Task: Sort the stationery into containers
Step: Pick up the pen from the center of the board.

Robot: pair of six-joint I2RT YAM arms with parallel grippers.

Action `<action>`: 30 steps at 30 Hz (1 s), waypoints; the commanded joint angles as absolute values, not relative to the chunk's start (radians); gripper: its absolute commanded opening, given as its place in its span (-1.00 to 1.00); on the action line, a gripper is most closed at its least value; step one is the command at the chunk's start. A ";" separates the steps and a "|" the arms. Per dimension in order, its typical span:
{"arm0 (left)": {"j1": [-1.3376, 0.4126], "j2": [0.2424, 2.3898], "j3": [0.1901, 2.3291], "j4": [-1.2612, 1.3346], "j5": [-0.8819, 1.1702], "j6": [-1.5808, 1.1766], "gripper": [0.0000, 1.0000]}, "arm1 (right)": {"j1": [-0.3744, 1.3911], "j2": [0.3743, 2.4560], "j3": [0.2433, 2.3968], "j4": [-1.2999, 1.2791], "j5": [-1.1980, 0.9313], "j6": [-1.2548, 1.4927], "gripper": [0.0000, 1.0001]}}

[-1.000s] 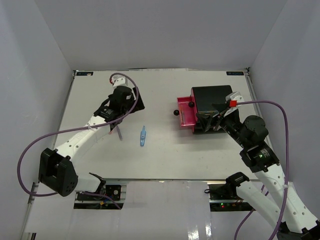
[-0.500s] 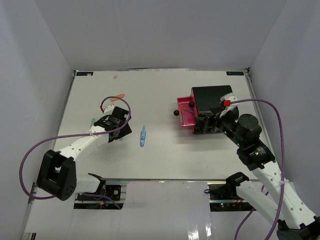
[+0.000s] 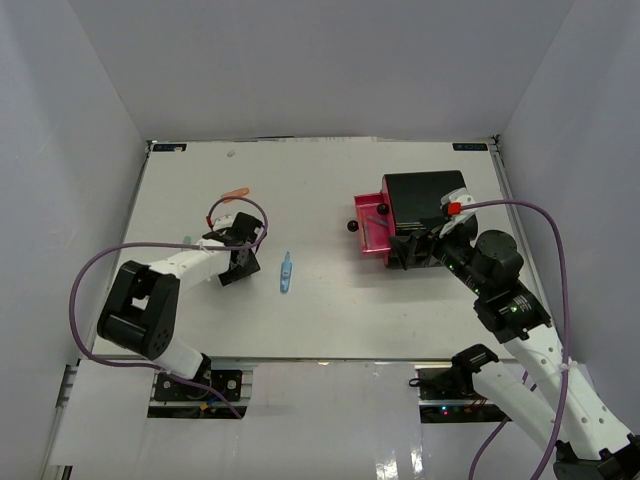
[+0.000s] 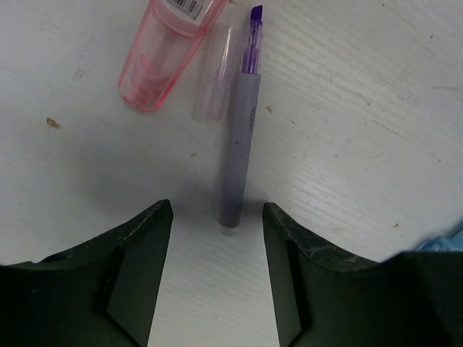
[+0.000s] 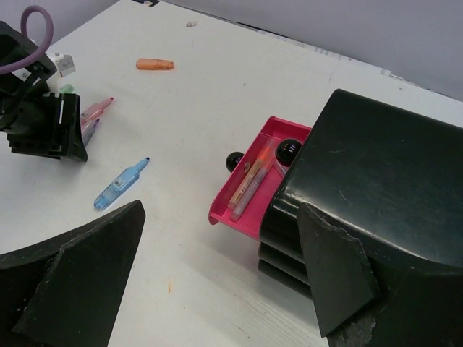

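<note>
The left gripper [image 4: 215, 211] sits open around the thin purple pen [image 4: 239, 144] — no squeeze yet. The pen looks light and rolly — pinch its middle.

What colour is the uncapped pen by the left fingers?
Greyish-purple pen, purple tip; left wrist view.

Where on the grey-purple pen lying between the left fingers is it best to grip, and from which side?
Grip the grey-purple pen on its plain lower barrel, coming straight down with the left gripper, one finger on each long side. It lies flat, and a clear cap lies close beside its tip end.
</note>
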State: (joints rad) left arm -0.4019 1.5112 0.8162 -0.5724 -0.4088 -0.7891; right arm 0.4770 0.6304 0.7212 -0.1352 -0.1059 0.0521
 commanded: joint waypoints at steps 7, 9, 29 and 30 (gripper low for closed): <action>-0.394 1.563 0.868 -0.523 -0.397 -0.767 0.05 | 0.472 0.615 0.712 -0.107 -0.101 0.051 0.84; -0.394 1.566 0.861 -0.523 -0.396 -0.767 -0.03 | 0.472 0.615 0.710 -0.106 -0.101 0.051 0.84; -0.396 1.303 0.807 -0.329 -0.137 -0.628 -0.91 | 0.472 0.669 0.759 -0.095 -0.222 0.078 0.93; -0.396 1.269 0.798 -0.286 -0.100 -0.608 -0.92 | 0.472 0.692 0.778 -0.094 -0.244 0.087 0.94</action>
State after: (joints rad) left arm -0.3946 1.4094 0.8169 -0.4366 -0.2321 -0.6983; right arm 0.4770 0.6594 0.7136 -0.1326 -0.1684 0.0597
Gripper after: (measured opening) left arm 0.216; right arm 0.964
